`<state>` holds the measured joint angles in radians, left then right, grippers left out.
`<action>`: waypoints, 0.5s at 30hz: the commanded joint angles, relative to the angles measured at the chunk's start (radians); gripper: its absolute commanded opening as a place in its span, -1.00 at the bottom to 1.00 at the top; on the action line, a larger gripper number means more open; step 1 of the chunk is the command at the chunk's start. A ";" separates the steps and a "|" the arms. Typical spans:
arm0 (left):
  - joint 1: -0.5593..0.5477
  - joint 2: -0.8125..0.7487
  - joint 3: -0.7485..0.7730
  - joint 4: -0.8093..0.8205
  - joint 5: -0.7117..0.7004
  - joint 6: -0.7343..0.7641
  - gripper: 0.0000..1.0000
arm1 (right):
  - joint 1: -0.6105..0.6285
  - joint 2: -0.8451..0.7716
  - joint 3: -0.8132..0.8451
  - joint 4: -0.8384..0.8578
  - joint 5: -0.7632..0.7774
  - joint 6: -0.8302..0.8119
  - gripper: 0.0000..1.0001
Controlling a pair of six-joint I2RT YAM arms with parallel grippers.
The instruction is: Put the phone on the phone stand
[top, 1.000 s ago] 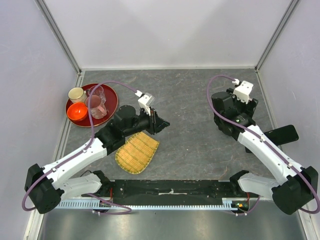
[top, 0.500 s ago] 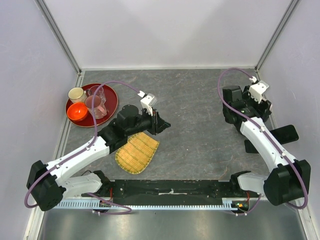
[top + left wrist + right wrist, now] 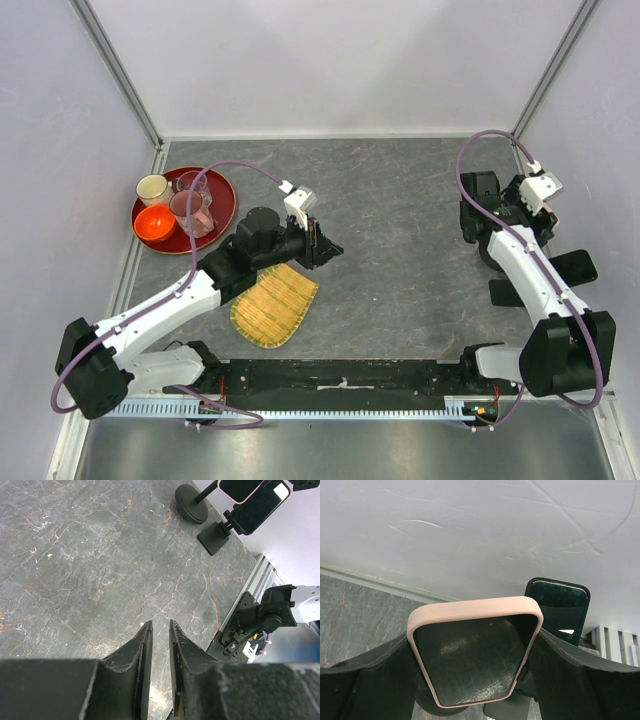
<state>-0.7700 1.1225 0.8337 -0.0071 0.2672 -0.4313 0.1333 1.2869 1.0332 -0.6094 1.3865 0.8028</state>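
The phone [image 3: 475,655], black screen in a pale pink case, sits crosswise between the fingers of my right gripper [image 3: 475,645], which is shut on its long edges. The left wrist view shows the same phone [image 3: 247,487] in the air just above and beside the phone stand [image 3: 191,506], whose round disc base and thin post stand on the table; its top is out of frame. My right gripper [image 3: 492,205] is at the table's far right. My left gripper [image 3: 160,625] hovers over bare table at the middle, fingers slightly apart, nothing between them.
An all-black phone [image 3: 559,607] leans on a folding black stand [image 3: 216,536] just in front and to the right of the disc stand, close to the right wall. A woven bamboo mat [image 3: 273,303] lies under my left arm. A red tray [image 3: 222,205] with cups and an orange bowl sits back left.
My right arm has swung right and back toward the right wall, carrying the phone. My left arm has barely shifted.
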 commanded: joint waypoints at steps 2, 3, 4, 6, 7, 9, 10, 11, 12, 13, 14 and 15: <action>-0.005 0.019 0.053 0.013 0.013 -0.027 -0.48 | -0.023 -0.005 0.019 0.024 0.131 0.148 -1.00; -0.005 0.020 0.056 -0.014 0.018 -0.027 -0.48 | -0.026 0.003 0.021 0.007 0.128 0.214 -1.00; -0.006 0.019 0.059 -0.020 0.017 -0.026 -0.48 | -0.038 0.011 0.027 -0.018 0.114 0.242 -1.00; -0.006 0.016 0.062 -0.025 0.010 -0.024 -0.48 | -0.047 0.034 0.037 -0.067 0.085 0.345 -1.00; -0.006 0.016 0.064 -0.033 0.009 -0.023 -0.48 | -0.052 0.043 0.041 -0.090 0.079 0.381 -1.00; -0.005 0.013 0.064 -0.034 0.009 -0.021 -0.48 | -0.052 0.071 0.045 -0.142 0.069 0.441 -1.00; -0.006 0.011 0.062 -0.036 0.007 -0.024 -0.48 | -0.054 0.080 0.045 -0.159 0.069 0.499 -1.00; -0.005 0.011 0.062 -0.036 0.009 -0.024 -0.48 | -0.054 0.106 0.042 -0.170 0.068 0.513 -1.00; -0.006 0.010 0.061 -0.037 0.009 -0.026 -0.48 | -0.054 0.120 0.048 -0.177 0.066 0.522 -1.00; -0.006 0.005 0.061 -0.040 0.007 -0.026 -0.48 | -0.054 0.133 0.056 -0.193 0.069 0.568 -1.00; -0.006 0.005 0.061 -0.047 0.006 -0.026 -0.48 | -0.054 0.153 0.070 -0.249 0.071 0.602 -1.00; -0.008 0.003 0.061 -0.050 0.001 -0.024 -0.48 | -0.054 0.161 0.076 -0.272 0.071 0.633 -1.00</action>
<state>-0.7700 1.1400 0.8566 -0.0498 0.2676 -0.4316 0.0895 1.3975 1.0618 -0.7631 1.4273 1.2320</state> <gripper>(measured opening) 0.259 0.821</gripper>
